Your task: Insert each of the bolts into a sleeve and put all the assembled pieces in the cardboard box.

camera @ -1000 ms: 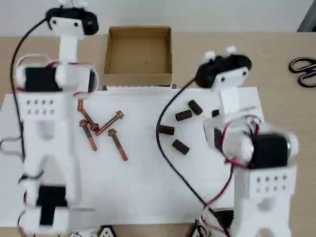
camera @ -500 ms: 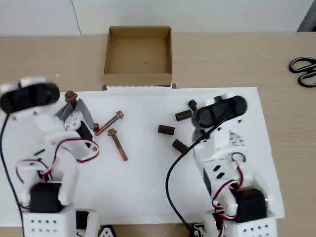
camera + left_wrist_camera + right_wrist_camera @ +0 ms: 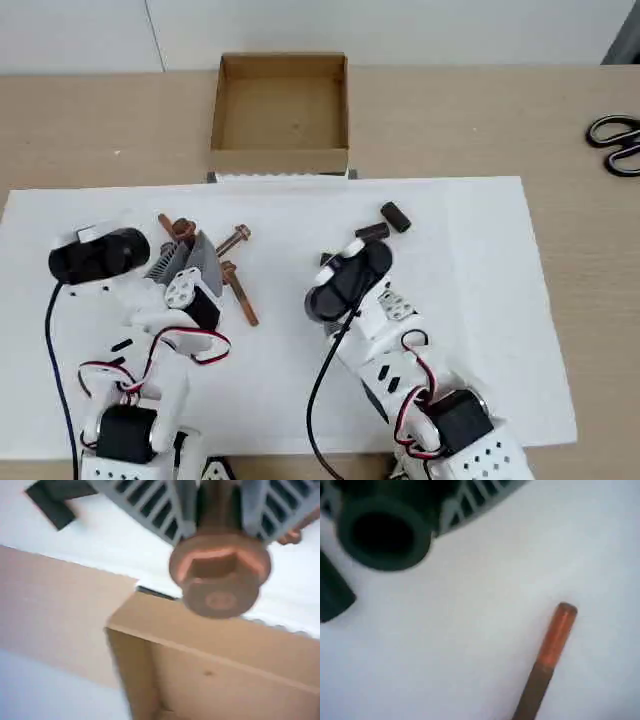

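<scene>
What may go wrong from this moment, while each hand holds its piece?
1. The left hand grips its bolt just under the head, so the shank could tilt and miss the bore of the sleeve in the right hand.
2. Loose bolts lie close beside the left hand; a sweep might scatter them.

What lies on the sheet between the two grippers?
In the high view, one loose bolt and a second bolt lie between the left gripper, holding a third bolt, and the right gripper, holding a sleeve.
</scene>
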Tool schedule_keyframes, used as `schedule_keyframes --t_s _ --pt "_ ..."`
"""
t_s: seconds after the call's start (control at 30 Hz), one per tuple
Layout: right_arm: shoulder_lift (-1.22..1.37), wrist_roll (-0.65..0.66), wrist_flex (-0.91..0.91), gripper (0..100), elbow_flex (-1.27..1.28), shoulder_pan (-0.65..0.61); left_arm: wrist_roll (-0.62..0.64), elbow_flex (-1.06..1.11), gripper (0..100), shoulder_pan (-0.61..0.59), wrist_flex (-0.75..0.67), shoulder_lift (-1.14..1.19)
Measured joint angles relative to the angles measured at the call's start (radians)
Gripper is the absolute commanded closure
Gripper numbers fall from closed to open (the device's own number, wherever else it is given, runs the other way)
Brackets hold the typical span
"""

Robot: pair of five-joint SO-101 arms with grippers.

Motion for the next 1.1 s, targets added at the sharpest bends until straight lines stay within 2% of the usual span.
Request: schedule_keyframes --t_s 0.3,0.7,1.1 --pt "-0.005 0.052 0.000 99.7 0.025 -0.031 0.094 0.000 99 0.170 -0.028 -0.038" --pt "-0.006 0.052 0.000 99.7 0.025 -0.094 0.144 0.014 99 0.296 -0.028 -0.038" --pt "-0.006 0.052 0.000 99.7 0.025 -0.104 0.189 0.034 99 0.321 -0.028 -0.038"
